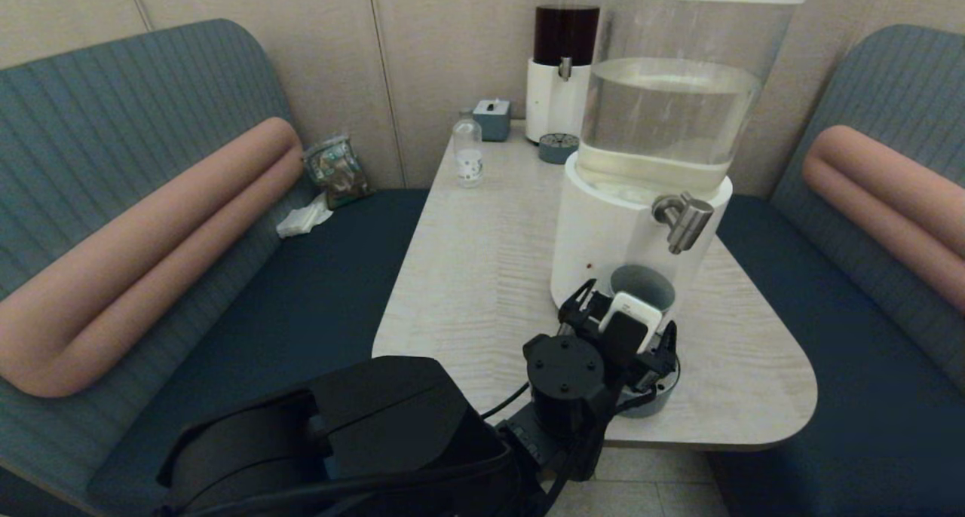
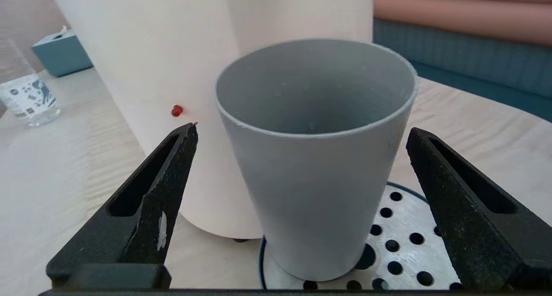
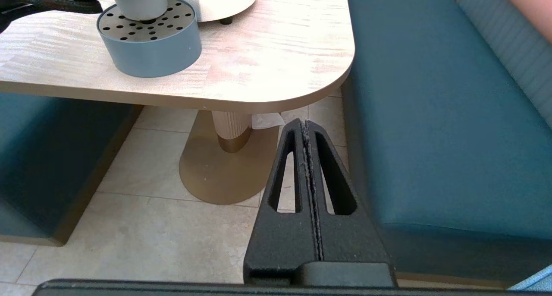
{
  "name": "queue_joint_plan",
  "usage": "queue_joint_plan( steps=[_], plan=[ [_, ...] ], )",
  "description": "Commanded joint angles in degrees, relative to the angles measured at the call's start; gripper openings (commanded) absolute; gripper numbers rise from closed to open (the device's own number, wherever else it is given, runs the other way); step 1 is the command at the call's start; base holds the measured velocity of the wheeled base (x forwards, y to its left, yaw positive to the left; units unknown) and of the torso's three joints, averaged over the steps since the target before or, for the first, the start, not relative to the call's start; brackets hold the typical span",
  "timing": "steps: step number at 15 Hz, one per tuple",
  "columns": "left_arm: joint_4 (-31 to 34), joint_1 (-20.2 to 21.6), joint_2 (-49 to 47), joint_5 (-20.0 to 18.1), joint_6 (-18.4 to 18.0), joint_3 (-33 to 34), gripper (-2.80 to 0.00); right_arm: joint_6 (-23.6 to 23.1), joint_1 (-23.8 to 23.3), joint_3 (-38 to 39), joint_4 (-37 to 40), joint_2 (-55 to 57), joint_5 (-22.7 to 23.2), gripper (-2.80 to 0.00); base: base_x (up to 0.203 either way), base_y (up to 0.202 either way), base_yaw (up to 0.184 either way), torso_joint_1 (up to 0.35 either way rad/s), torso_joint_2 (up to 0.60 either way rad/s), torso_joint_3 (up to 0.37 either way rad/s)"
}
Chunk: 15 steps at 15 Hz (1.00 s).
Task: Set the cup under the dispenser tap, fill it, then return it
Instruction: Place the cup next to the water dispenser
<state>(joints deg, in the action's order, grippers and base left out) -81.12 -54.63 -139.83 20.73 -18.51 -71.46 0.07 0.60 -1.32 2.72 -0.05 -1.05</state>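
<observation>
- While the left gripper [image 2: 302,192] stands spread, the cup [image 2: 317,158] sits untouched between its fingers on the drip tray [image 2: 405,244], the dispenser base [image 2: 142,71] just behind.
- Only the head view shows the dispenser tap [image 1: 682,219] above the cup.
- The right gripper [image 3: 307,127], clenched, hangs beside the table [image 3: 267,63].

The right gripper [image 3: 307,125], fingers [image 3: 327,175] pressed together, hangs over the tiled floor [image 3: 142,227] beside the tabletop [image 3: 267,63], which carries a perforated drip tray [image 3: 151,50].

— How did the robot's body look?
— It was matte black. The left pincer [image 1: 620,322] had two wedge-shaped fingers [image 2: 153,196] with long slots and a rough, scratched surface, and a white block sat behind them. The wrist was a round housing with small screws, and thin black cables ran along it.
— And the right pincer [image 3: 307,127]?
— The same slotted black wedges.
</observation>
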Motion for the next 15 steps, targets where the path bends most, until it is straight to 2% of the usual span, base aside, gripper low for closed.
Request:
queue_joint_plan(
  steps=[1, 2, 15],
  plan=[
    [-0.4, 0.0, -0.4, 0.6, -0.1, -0.1, 0.0, 0.0, 0.0, 0.0, 0.0, -0.1, 0.0, -2.8, 0.0, 0.0, 0.0, 0.0, 0.0, 0.0],
    [-0.4, 0.0, -0.5, 0.8, -0.1, -0.2, -2.8, 0.0, 0.0, 0.0, 0.0, -0.1, 0.0, -2.8, 0.0, 0.0, 0.0, 0.0, 0.0, 0.0],
    [-0.3, 0.0, 2.2, 0.9, -0.1, 0.5, -2.8, 0.0, 0.0, 0.0, 0.0, -0.1, 0.0, -2.8, 0.0, 0.0, 0.0, 0.0, 0.0, 0.0]
  ],
)
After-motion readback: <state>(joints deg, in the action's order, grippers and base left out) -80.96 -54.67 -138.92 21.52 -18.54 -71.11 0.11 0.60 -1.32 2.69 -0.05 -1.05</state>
